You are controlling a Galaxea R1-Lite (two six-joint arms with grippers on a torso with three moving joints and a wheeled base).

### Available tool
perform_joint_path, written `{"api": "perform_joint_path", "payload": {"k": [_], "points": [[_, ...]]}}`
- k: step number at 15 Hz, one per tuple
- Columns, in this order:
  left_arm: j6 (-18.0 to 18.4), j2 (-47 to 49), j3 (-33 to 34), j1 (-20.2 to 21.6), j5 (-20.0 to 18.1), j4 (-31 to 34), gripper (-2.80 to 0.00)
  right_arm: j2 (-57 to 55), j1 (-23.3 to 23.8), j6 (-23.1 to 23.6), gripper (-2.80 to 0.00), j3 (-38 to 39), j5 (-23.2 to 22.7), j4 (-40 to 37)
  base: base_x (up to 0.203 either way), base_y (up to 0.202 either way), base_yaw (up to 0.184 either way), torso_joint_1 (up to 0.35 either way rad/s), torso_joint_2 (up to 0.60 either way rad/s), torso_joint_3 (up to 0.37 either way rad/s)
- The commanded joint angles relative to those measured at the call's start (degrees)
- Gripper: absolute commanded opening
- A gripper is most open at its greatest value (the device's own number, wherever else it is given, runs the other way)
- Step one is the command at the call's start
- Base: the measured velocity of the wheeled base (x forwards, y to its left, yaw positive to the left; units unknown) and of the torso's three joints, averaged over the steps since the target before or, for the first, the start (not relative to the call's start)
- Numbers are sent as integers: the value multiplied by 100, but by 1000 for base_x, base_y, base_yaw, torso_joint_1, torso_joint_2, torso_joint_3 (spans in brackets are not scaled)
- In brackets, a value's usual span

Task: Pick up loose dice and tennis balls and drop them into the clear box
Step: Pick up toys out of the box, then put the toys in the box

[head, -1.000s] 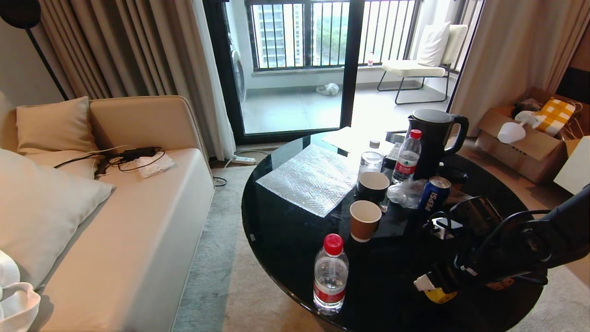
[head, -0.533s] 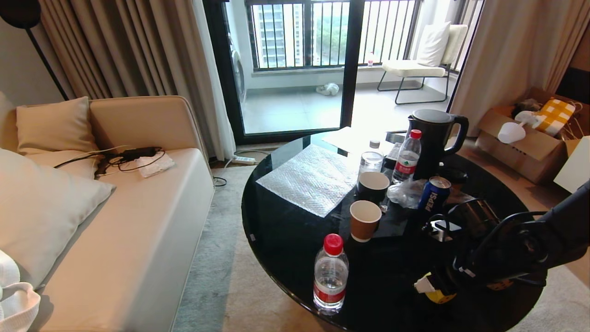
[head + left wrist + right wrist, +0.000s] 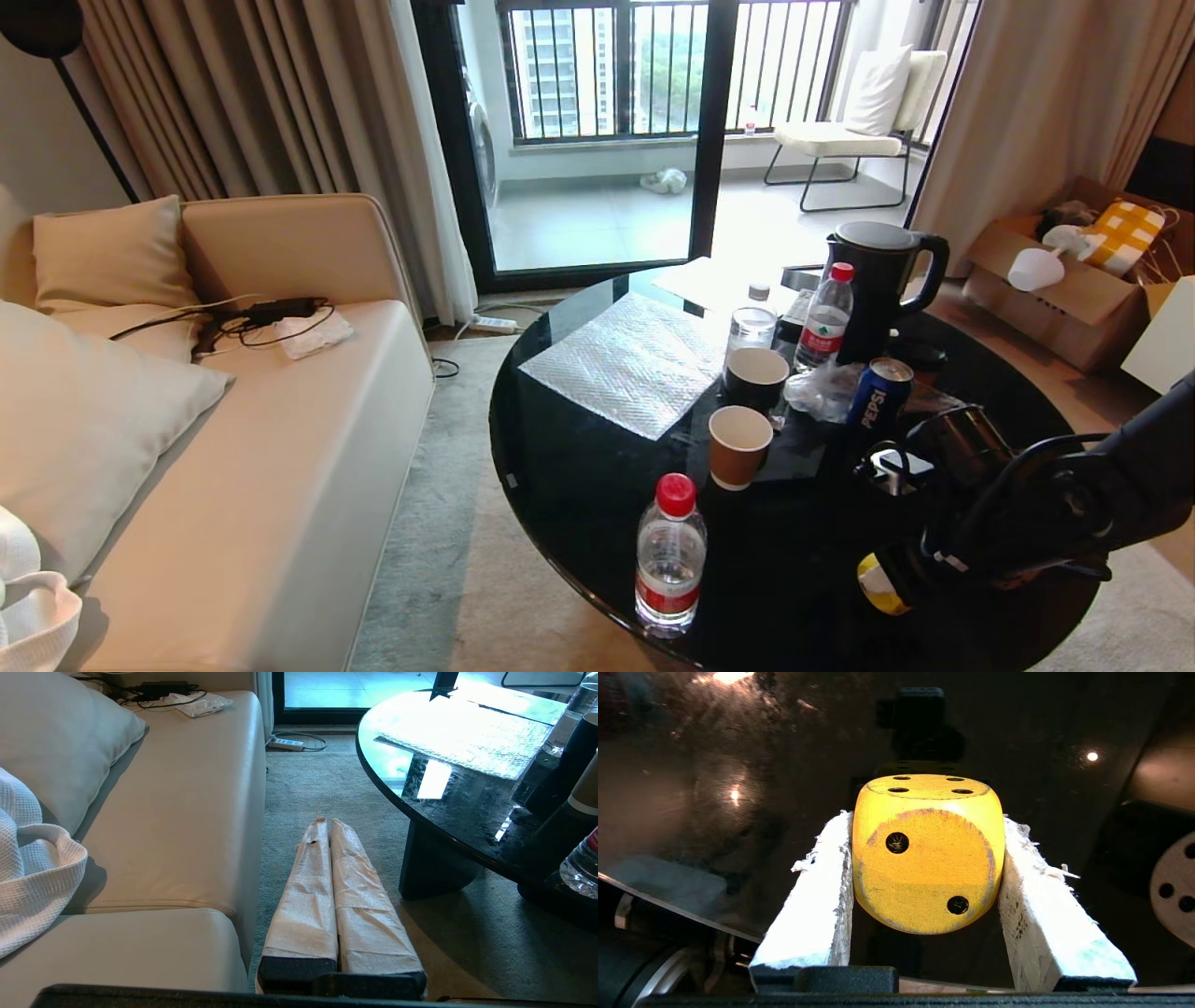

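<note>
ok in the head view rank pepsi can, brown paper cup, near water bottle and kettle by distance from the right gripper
From the right gripper, closed on the yellow die:
1. Pepsi can, behind it.
2. Brown paper cup and near water bottle, both to its left, too close to call.
3. Kettle, far back.

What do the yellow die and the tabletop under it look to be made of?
Yellow die: probably painted wood, matte, since the paint is worn dark along the rounded edges and the pips look drilled. Tabletop: likely black glass or polished stone, glossy, because it mirrors the window and the die.
</note>
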State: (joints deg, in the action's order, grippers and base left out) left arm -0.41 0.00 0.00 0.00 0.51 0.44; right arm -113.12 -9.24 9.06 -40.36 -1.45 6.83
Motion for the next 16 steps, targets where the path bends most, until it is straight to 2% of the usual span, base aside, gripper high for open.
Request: {"api": "perform_joint_path", "payload": {"k": [1, 5, 8, 12, 16], "points": [[-2, 0, 4, 0, 2, 0, -280, 104, 1, 16, -280, 40, 15, 1, 0, 0, 0, 0, 0, 0], [-2, 0, 0, 0, 2, 0, -280, 837, 2, -28, -280, 161, 38, 66, 0, 0, 0, 0, 0, 0], [-2, 0, 2, 0, 2, 0, -280, 2047, 62, -281, -280, 444, 42, 103, 0, 0, 0, 0, 0, 0], [-2, 0, 0, 0, 2, 0, -280, 4247, 82, -574, -280, 1263, 309, 45, 0, 0, 0, 0, 0, 0], [-2, 0, 0, 0, 2, 0, -280, 6948, 94, -667, -280, 1937, 590, -787, 0, 0, 0, 0, 0, 0]]}}
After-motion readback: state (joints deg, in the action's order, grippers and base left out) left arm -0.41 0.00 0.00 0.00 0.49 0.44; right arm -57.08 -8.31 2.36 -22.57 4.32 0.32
